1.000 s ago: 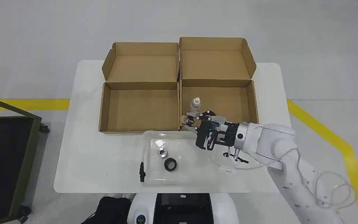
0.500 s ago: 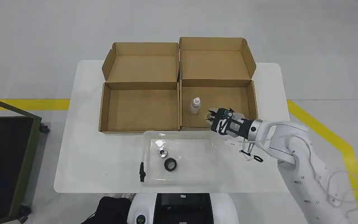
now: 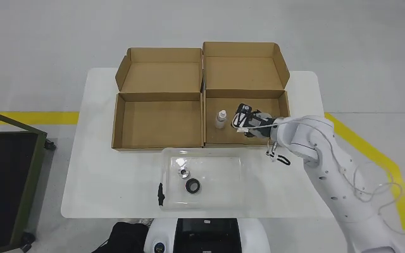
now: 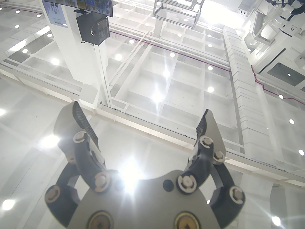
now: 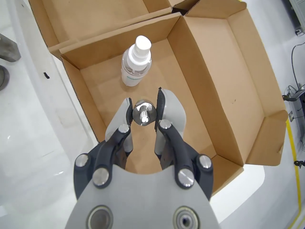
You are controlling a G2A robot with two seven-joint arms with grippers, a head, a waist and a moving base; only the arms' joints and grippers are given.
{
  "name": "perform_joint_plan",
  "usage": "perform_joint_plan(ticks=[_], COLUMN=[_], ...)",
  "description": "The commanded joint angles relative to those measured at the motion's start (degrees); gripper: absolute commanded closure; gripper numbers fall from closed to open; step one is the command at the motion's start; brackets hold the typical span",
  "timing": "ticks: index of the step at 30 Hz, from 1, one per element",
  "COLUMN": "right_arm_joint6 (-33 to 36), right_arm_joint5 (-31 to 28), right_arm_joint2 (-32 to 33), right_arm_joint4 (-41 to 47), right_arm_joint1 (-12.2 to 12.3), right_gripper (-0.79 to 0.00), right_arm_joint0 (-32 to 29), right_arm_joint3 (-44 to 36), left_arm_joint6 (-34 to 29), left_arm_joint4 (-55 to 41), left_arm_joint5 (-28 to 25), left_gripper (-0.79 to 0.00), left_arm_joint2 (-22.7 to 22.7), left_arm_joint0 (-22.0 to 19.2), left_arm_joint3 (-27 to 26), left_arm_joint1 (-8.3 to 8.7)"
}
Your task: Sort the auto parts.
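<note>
The right gripper (image 5: pixel 144 98) is clamped on a shiny metal part (image 5: pixel 144 115), possibly a nut or fitting; its end face is hard to read. It hangs over the floor of the right cardboard box (image 5: pixel 190 84), just beside an upright spray bottle (image 5: pixel 136 65) that stands near the wall next to the left cardboard box (image 3: pixel 158 123). In front of the boxes, a clear tray (image 3: pixel 231 166) holds a black ring (image 3: pixel 193 186) and a small metal piece (image 3: pixel 183 171). The left gripper (image 4: pixel 141 110) is spread wide, holding nothing, aimed at the ceiling.
</note>
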Motion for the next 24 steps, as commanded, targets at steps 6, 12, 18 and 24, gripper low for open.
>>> perform_joint_plan(ticks=[6,12,18,24], right_arm_joint6=[2.35,1.88,1.32,1.17], right_arm_joint5=[-0.64,-0.2,-0.31,0.13], right_arm_joint2=[-4.42,-6.71,-8.52,-9.93], right_arm_joint4=[3.14,4.06,3.83,3.94], right_arm_joint1=[-1.07,-1.74,-2.25,-2.71], right_gripper=[0.0,0.0,-0.114,-0.363], right_arm_joint0=[4.83,7.01,8.72,9.93], right_arm_joint3=[7.33,12.48,15.23,16.83], left_arm_joint6=[0.0,0.0,0.0,0.0], left_arm_joint4=[0.0,0.0,0.0,0.0], left_arm_joint5=[0.0,0.0,0.0,0.0], left_gripper=[-0.785,-0.785,-0.785,-0.785], left_arm_joint2=[0.0,0.0,0.0,0.0], left_arm_joint0=[0.0,0.0,0.0,0.0], left_arm_joint3=[0.0,0.0,0.0,0.0], left_arm_joint1=[0.0,0.0,0.0,0.0])
